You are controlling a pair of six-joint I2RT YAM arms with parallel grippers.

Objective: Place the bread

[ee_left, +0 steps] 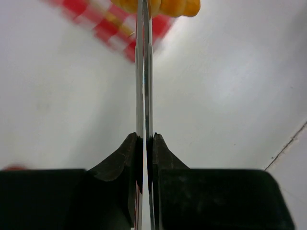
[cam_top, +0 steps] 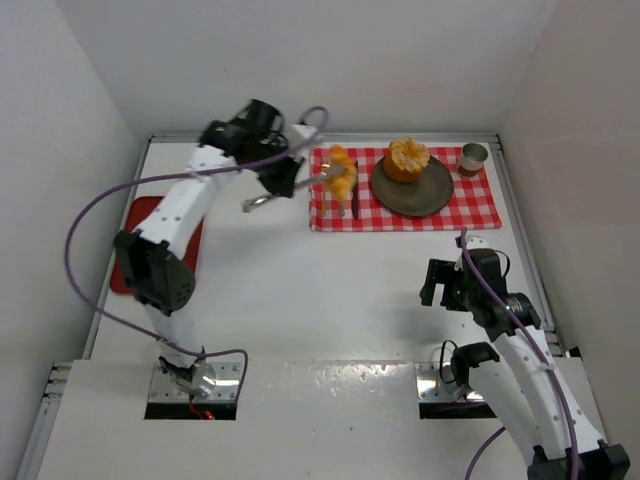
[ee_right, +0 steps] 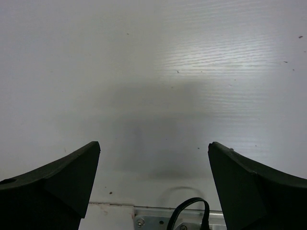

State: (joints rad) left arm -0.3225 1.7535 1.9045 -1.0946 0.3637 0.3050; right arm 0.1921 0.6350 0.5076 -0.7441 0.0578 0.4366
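On the plate [cam_top: 428, 196] the bun [cam_top: 407, 159] already sits. The croissant [cam_top: 341, 172] hangs over the cloth [cam_top: 470, 206], pinched in tongs [ee_left: 144, 86] that the left gripper [ee_left: 144, 141] clamps, and is not yet set down. The right gripper [ee_right: 153, 155] gapes empty.

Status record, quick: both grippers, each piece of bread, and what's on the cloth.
left gripper: shut on tongs
tongs: tips at the croissant
croissant: over left end of checkered cloth; resting or lifted, cannot tell
bun: on dark plate, on the cloth
cup: cloth's far right corner
right gripper: open, empty, over bare table
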